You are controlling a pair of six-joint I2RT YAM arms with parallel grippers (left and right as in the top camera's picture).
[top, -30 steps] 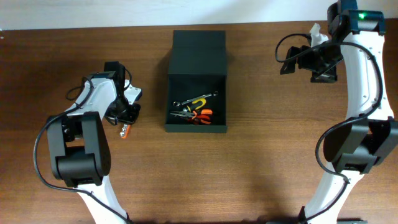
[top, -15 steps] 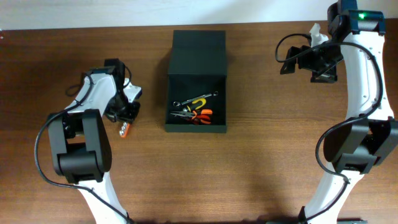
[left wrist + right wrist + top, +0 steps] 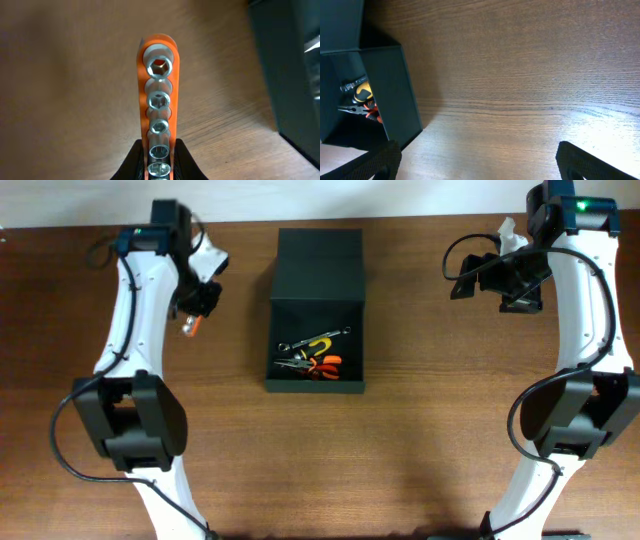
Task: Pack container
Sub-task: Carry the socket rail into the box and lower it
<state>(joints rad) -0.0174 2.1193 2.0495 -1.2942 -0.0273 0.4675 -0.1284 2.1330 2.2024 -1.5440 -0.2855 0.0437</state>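
- Orange plastic rail (image 3: 156,44) carrying a row of silver metal sockets is pinched at its lower end by the left hand (image 3: 158,151). This hand is closed on it and holds it above the brown wooden counter (image 3: 420,440), toward the far left corner, well apart from the box.
- The dark green-black matte rectangular container (image 3: 315,387) stands at the middle of the counter, near the far edge, with its flat lid (image 3: 318,252) folded back.
- Several hand tools (image 3: 315,358) lie inside, among them orange-handled pliers (image 3: 325,366).
- The right hand (image 3: 462,278) is wide open and empty, toward the far right corner.
- I judge the packing partly done: the socket rail must go in, then probably the lid must be closed.
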